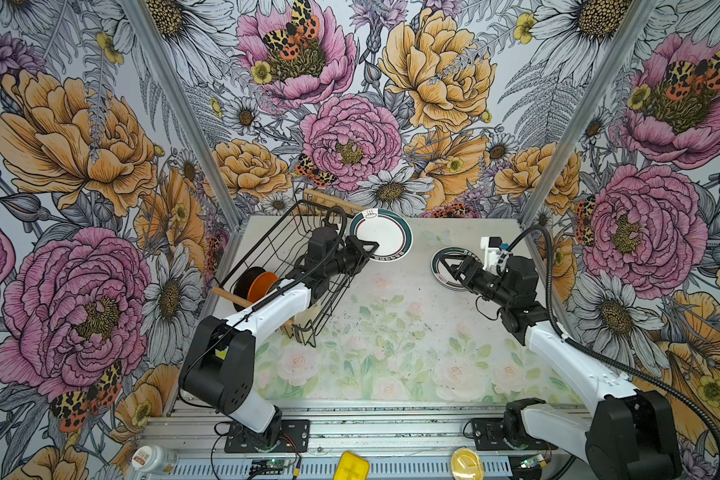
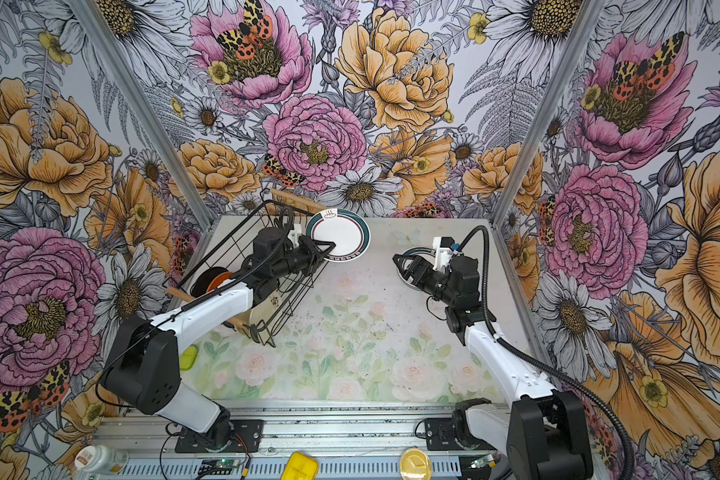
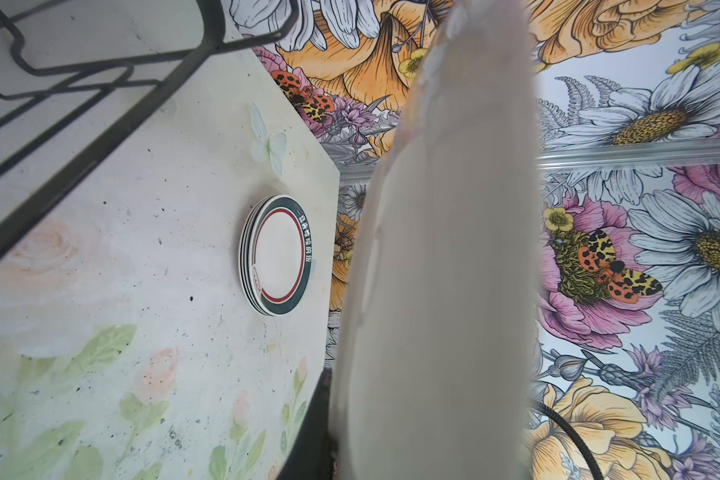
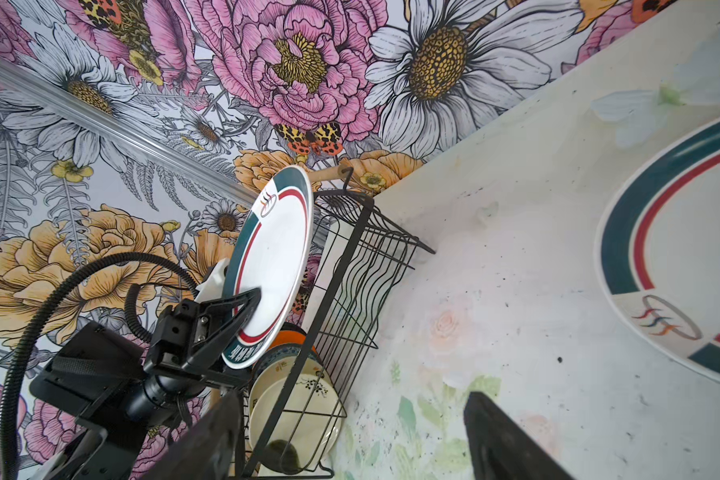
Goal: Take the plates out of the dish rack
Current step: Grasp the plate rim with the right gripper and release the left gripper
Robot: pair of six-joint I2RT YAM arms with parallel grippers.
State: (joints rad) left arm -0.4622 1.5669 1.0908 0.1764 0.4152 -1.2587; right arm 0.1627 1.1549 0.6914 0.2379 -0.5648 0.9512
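**Top views: dish rack part unloaded, one plate held in the air**

1. Left rear of the floral table (image 1: pixel 391 316): dish rack (image 1: pixel 275 249). It is a black wire basket with wavy upright dividers and two pale wooden rod handles (image 1: pixel 230 296). At its near end, standing on edge, are a black plate (image 1: pixel 242 282) and an orange plate (image 1: pixel 263 286). The right wrist view adds a blue-grey patterned dish (image 4: pixel 283 357) and cream dishes (image 4: pixel 296 411) with dark sprig motifs.

2. Centre rear: left gripper (image 1: pixel 373 247), clamped on the lower rim of a large plate (image 1: pixel 385 232). The plate is white with a broad teal rim band, a thin red ring inside it, a small emblem where the band breaks, and lettering on the band. It is held on edge, clear of the table, just beside the rack's far right corner.

3. Right rear: stack (image 3: pixel 279 253) of matching teal-banded plates, lying flat on the table. The right gripper (image 2: pixel 400 269) has its jaws spread wide with nothing between them. It overlaps the stack in both top views.
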